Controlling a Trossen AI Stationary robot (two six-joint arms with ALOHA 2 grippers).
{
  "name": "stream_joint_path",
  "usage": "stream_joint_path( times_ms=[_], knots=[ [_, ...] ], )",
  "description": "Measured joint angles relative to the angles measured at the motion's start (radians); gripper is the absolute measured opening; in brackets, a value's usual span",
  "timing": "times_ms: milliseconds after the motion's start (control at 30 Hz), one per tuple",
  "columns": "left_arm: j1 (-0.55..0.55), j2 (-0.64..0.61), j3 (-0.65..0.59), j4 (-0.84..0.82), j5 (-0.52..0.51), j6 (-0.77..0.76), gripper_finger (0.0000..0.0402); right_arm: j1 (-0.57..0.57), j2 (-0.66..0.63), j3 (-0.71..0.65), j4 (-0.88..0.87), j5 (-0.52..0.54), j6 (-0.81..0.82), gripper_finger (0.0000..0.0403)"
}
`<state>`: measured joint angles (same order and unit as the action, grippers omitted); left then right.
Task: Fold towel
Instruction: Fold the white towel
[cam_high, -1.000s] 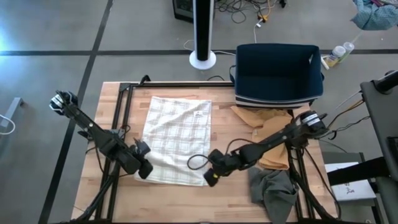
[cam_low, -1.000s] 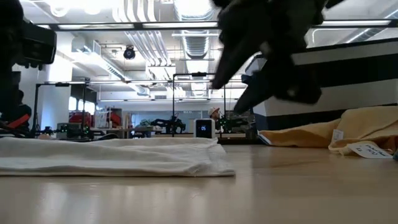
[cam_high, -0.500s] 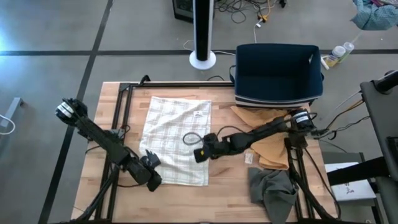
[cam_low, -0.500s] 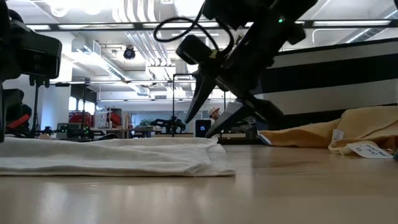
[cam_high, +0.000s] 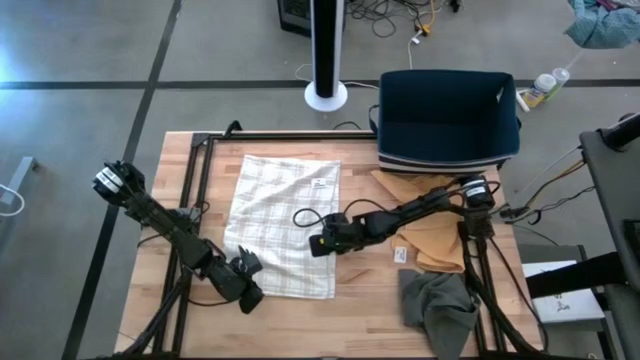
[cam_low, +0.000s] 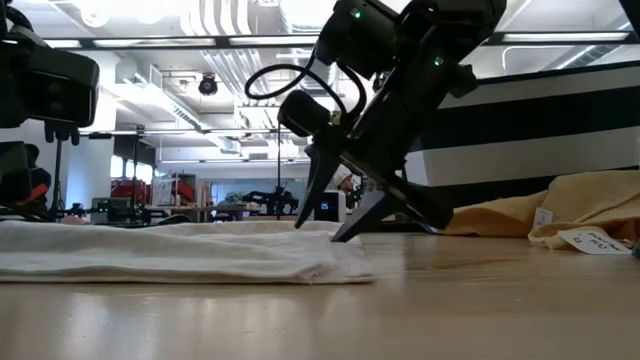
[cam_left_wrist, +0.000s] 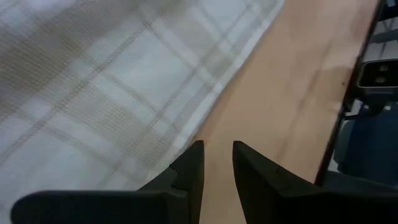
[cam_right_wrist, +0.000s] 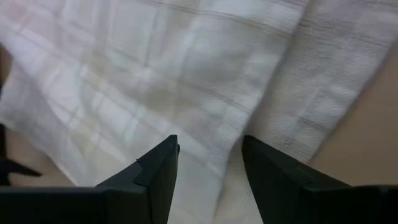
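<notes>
From above, we see the white plaid towel lying flat on the wooden table, left of centre. The left gripper sits at the towel's 7 o'clock corner, and the right gripper rests over its 3 o'clock edge. At 1 o'clock from the towel stands a dark blue bin, with a tan cloth below it and a grey cloth at the table's 5 o'clock corner.

At table height, we find the towel spread low on the left, the right gripper tilted down with its parted fingertips at the towel's far edge.

Through the left wrist camera, the left gripper shows fingers narrowly parted, grasping nothing, poised above the towel's hem and bare wood.

Through the right wrist camera, the right gripper holds its fingers partly open, released, directly over the towel.
</notes>
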<state>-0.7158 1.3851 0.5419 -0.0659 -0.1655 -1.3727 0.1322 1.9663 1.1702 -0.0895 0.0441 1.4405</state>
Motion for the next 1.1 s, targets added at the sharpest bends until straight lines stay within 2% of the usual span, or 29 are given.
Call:
stream_joint_path(
  times_ms=[200,433,567,767,933,1100],
  knots=[
    [-0.001,0.0,0.0,-0.002,0.001,0.001,0.0075,-0.002,0.0,0.001,0.012,-0.026,0.028,0.0167],
    [-0.001,0.0,0.0,-0.002,-0.005,0.002,0.0075,0.008,0.0,0.017,0.022,-0.019,0.043,0.013],
    [-0.002,0.0,0.0,-0.002,-0.006,0.002,0.0075,0.006,0.0,0.016,0.021,-0.017,0.018,0.0091],
    [-0.002,-0.009,0.0,0.014,0.028,0.003,0.0075,0.006,0.0,0.018,0.019,-0.011,-0.049,0.0009],
    [-0.003,-0.041,0.0,0.013,0.081,0.019,0.0075,0.007,-0.023,0.044,-0.018,-0.026,-0.067,0.0003],
    [-0.01,-0.101,0.0,0.008,0.097,0.029,0.0075,0.016,-0.09,0.079,-0.164,-0.019,-0.114,0.0002]
  ],
)
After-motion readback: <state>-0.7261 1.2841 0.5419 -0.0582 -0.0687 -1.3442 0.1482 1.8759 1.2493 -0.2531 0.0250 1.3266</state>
